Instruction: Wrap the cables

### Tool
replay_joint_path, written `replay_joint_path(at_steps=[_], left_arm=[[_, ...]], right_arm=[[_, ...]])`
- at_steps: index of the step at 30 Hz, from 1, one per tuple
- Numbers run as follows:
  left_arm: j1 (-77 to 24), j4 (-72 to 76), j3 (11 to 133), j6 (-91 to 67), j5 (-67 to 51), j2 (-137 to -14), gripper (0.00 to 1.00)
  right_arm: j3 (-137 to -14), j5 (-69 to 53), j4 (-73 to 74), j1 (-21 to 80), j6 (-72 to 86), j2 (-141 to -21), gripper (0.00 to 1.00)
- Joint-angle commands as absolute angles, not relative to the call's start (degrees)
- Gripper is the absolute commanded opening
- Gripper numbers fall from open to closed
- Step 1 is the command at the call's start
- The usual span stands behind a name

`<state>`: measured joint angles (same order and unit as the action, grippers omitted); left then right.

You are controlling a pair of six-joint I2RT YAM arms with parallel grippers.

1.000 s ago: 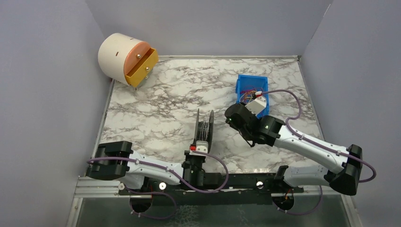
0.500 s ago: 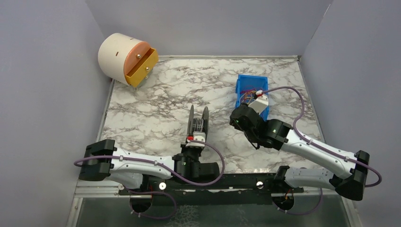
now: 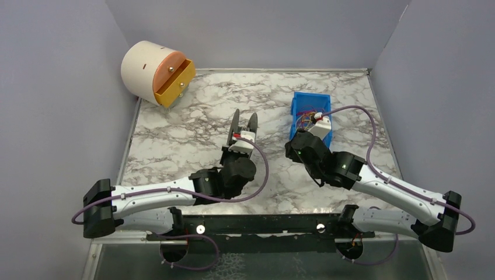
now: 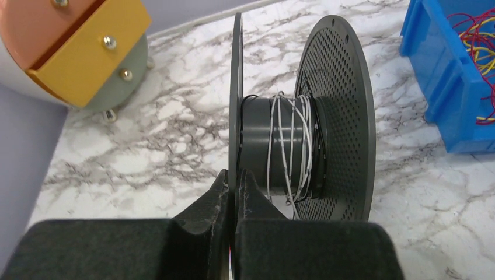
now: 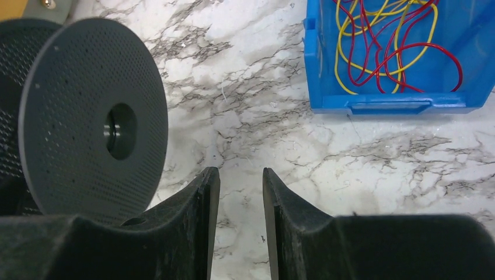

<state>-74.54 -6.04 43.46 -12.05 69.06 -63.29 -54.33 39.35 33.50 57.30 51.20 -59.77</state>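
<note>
The left gripper (image 4: 235, 178) is clamped on the near flange of the spool (image 4: 280, 146), which is held on edge with its axis crosswise. The right gripper (image 5: 240, 181), nearer the cables (image 5: 379, 41), hangs slightly parted and empty over the table (image 5: 262, 105); they lie ahead-right in the blue bin (image 5: 385, 106).

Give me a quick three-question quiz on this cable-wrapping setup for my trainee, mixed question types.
1. True or false: the left tool is shut on one flange of the spool.
2. Which colours are the wires in the blue bin? A red and yellow; B green and white; C all black.
3. Fill in: the right tool is ____ and holds nothing.
Key: 1 true; 2 A; 3 open.
</note>
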Motion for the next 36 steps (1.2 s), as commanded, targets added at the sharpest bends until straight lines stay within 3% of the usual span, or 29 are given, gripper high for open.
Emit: replay_joint_path(at_steps=[1,23,36], left_arm=[[-71.06,3.53,50.45,4.14,64.28,-66.07,0.0],[-55.59,0.01,67.77,32.22,66.26,-86.84,0.0],[-53.18,-3.66,75.13,31.29,65.3,-102.15,0.0]], right_arm=[[-52.86,40.07,31.69,57.48,48.71,-57.9,0.38],[-42.69,38.68,26.34,56.65,40.52,-53.21,0.38],[-36.48,31.46,22.88,56.38,44.21,-53.2,0.38]])
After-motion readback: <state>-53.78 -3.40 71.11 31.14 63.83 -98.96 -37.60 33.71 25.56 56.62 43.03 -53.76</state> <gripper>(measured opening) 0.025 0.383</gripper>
